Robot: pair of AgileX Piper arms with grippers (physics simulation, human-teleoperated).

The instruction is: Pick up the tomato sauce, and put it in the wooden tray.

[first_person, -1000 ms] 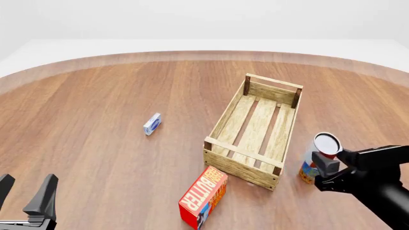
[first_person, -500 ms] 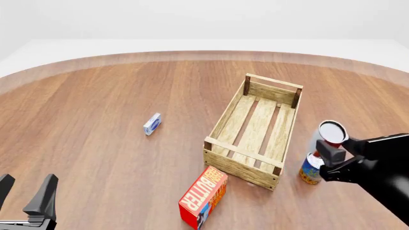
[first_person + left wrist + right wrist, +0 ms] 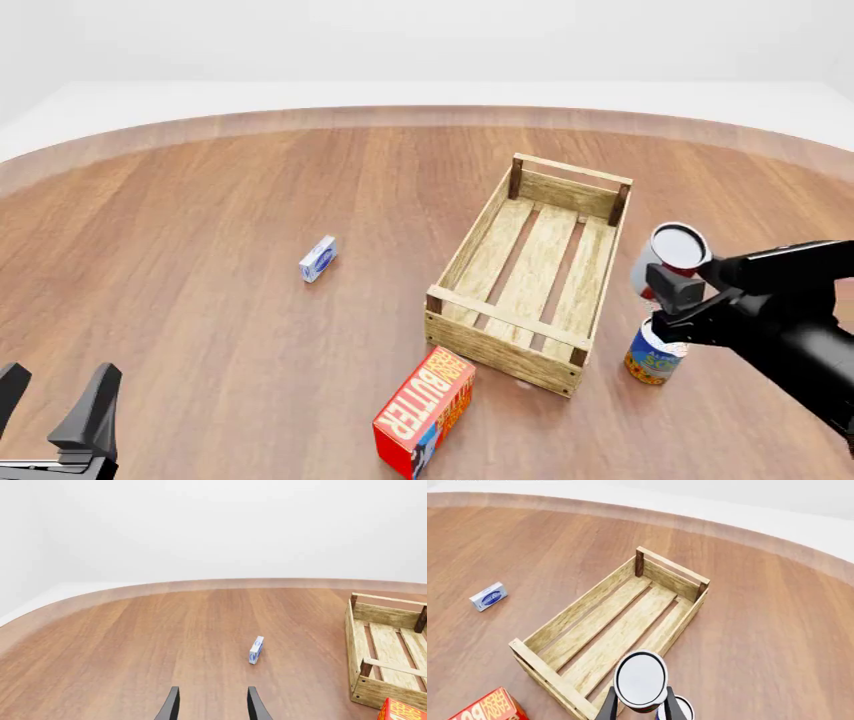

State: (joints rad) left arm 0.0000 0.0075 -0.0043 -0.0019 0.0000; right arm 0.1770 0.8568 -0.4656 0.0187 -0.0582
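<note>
Our right gripper pinches the tomato sauce, now higher and further left than a moment ago, at the wooden tray's right edge, above the blue-and-yellow can. The left gripper, spread, shows only in the lower-left corner.

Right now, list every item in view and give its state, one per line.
tomato sauce: held in the air by the right gripper, beside the tray
wooden tray: upright, nothing inside
blue-and-yellow can: standing upright
butter box: lying flat
small blue box: on edge
left gripper: open, holding nothing
</note>
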